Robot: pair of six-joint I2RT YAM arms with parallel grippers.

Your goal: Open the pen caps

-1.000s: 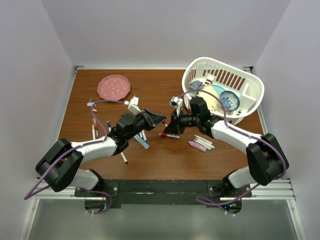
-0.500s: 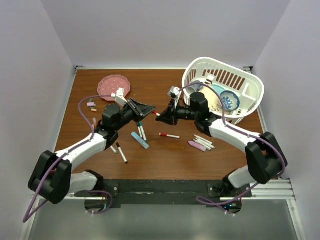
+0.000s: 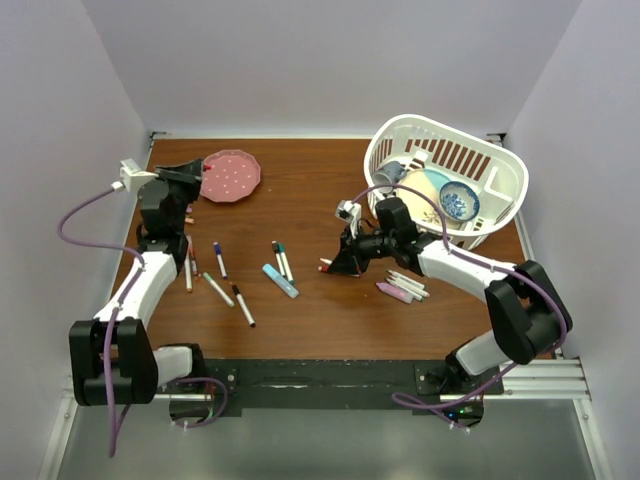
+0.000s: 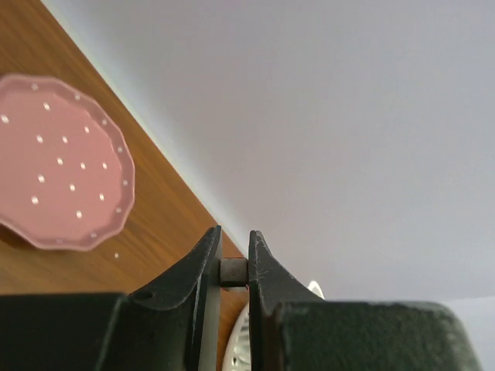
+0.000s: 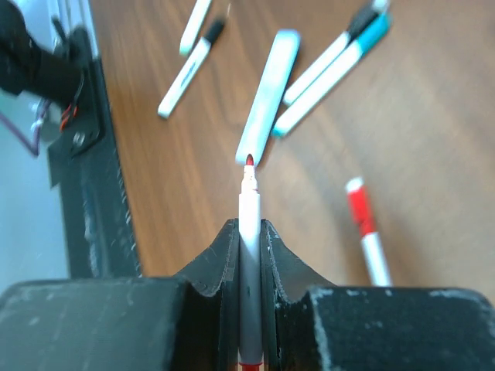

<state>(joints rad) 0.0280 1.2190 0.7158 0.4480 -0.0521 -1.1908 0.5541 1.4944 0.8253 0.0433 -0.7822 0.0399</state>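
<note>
Left hand (image 4: 233, 255) tight on small cap (image 4: 233, 272) by pink plate (image 4: 62, 162), right hand (image 5: 248, 229) tight on uncapped pen (image 5: 249, 193)

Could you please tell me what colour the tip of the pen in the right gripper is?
Red: the tip of the pen shows best in the right wrist view.

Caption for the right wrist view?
Right gripper holds an uncapped red-tipped marker above scattered pens.
</note>
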